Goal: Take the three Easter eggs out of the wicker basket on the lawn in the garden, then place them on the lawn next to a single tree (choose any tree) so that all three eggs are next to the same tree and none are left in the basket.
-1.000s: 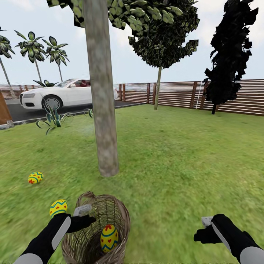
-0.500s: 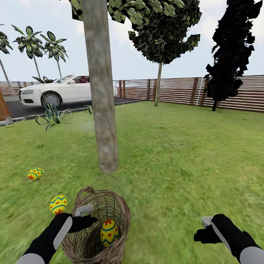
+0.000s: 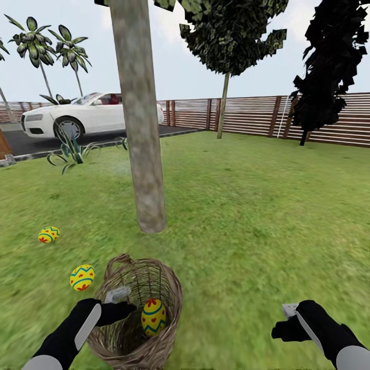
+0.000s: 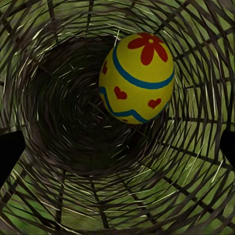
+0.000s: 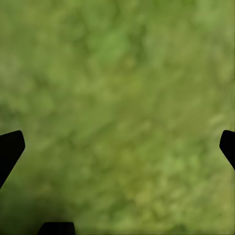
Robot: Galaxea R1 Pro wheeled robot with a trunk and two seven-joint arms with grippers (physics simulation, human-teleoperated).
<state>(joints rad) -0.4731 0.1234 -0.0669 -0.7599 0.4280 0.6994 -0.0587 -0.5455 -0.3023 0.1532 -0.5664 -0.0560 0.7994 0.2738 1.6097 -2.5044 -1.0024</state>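
Three eggs, count: one inside the wicker basket [image 3: 134,313], two out on the lawn [image 3: 246,221].
Egg in basket [image 3: 153,317]: yellow shell, red flower on top, red hearts, blue-green bands; lies against the inner wall toward the right side in the head view. From the left wrist it [image 4: 137,78] sits above the dark woven bottom.
Near egg on lawn [image 3: 82,277]: yellow, blue-green zigzag, red marks; just beside the basket's left rim, apart from it.
Far egg on lawn [image 3: 49,234]: same pattern; left of the tree [image 3: 141,128] trunk, near its foot.
Basket: brown woven twigs, bucket shape, arched handle at the far rim; stands on the grass in front of the trunk.
Left gripper [image 3: 119,303]: held over the basket mouth, fingers spread wide at the wrist picture's edges, holding nothing.
Right gripper [image 3: 285,321]: over bare grass well right of the basket, fingers [image 5: 11,149] parted, empty.
Writing or labels: none legible.
Background: white car [image 3: 87,115], brown slat fence [image 3: 318,121], palms [image 3: 46,46].
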